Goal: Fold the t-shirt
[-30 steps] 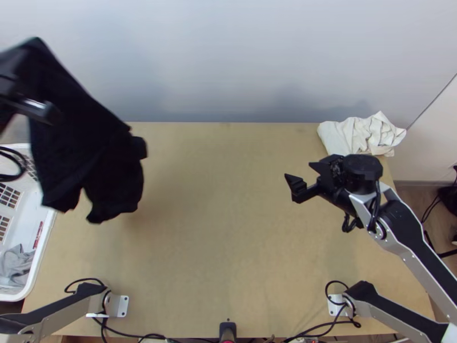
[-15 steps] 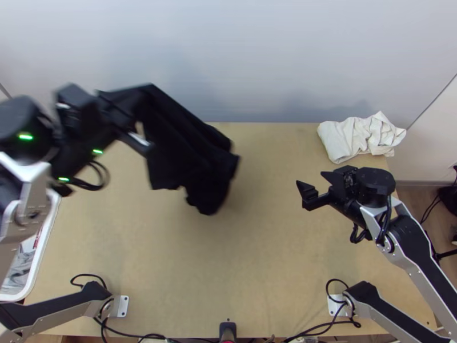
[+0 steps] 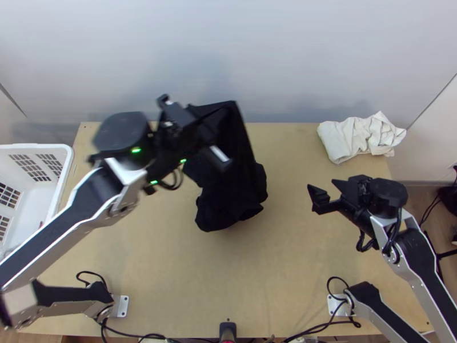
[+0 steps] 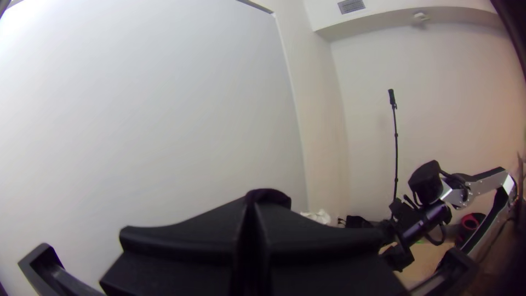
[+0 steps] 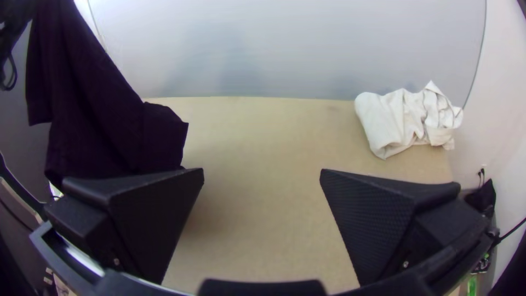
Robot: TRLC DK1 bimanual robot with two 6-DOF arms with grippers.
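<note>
The black t-shirt (image 3: 231, 188) hung from the left gripper (image 3: 208, 123) — bunched in loose, upright folds rather than spread. The left wrist view showed that gripper's fingers (image 4: 192, 241) pressed together, pinching an edge of the dark cloth between their tips. From there the shirt dropped over the middle of the counter (image 3: 285, 246), its lower end gathered into a rounded bunch; whether that end touched the wood, I could not tell.

The right gripper (image 3: 321, 186) was spread wide, nothing between its fingers, and the shirt was apart from it, off toward the left arm's side. In the right wrist view, the cloth hung beyond one of the two fingers.

A crumpled white cloth (image 3: 360, 137) lay at the counter's far right corner — near the right arm — and a white plastic basket (image 3: 67, 166) stood by the left edge.
</note>
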